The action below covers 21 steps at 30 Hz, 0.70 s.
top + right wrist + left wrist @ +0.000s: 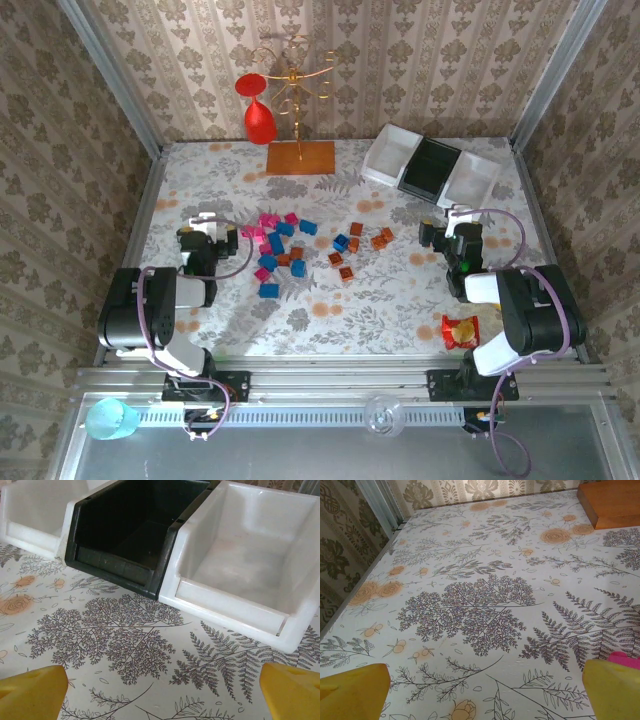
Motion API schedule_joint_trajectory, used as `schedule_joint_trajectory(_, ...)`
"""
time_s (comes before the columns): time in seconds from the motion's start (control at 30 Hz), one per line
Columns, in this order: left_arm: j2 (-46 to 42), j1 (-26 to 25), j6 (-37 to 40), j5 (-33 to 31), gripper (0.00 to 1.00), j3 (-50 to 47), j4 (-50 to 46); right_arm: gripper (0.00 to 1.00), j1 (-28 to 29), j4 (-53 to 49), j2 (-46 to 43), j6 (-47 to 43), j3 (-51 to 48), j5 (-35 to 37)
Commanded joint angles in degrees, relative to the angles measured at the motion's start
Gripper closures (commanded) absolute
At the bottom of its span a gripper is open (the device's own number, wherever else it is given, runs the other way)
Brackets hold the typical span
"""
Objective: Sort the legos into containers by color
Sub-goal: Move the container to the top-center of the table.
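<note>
Left arm: folded over its base at the near left of the table (pixel 400 290), elbow raised and forearm reaching forward; the left gripper (pixel 212 226) sits low over bare cloth, pointing toward the far wall.
Left gripper state: its yellow fingers (pixel 355 692) are spread wide with nothing between them; a pink lego (pixel 624 659) lies just beside the finger on the right of the wrist view.
Right arm: mirrored at the near right, elbow up and forearm forward; the right gripper (pixel 448 222) faces the trays.
Right gripper state: jaws wide apart, holding nothing, above the cloth.
Legos: the legos (pixel 300 250) lie loose on the table between the two grippers, pink and blue toward the left, orange-brown toward the right.
Containers: left white tray (pixel 35 510), black tray (pixel 125 535) and right white tray (pixel 250 560) stand side by side at the far right, floors bare.
Nearby: a snack packet (pixel 460 330) lies beside the right arm; the gold stand's base (pixel 300 157) is at the far wall.
</note>
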Motion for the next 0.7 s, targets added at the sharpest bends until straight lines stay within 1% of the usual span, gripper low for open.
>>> schedule_joint_trajectory(0.0,0.1,-0.1,1.4,-0.4,0.0,0.9,1.1,0.0,-0.1,0.4,-0.3,0.5,0.7,-0.5)
schedule_joint_trajectory(0.67,0.1,0.3,1.2,0.5,0.0,1.1,0.5,0.0,-0.1,0.4,-0.3,0.5,0.7,-0.5)
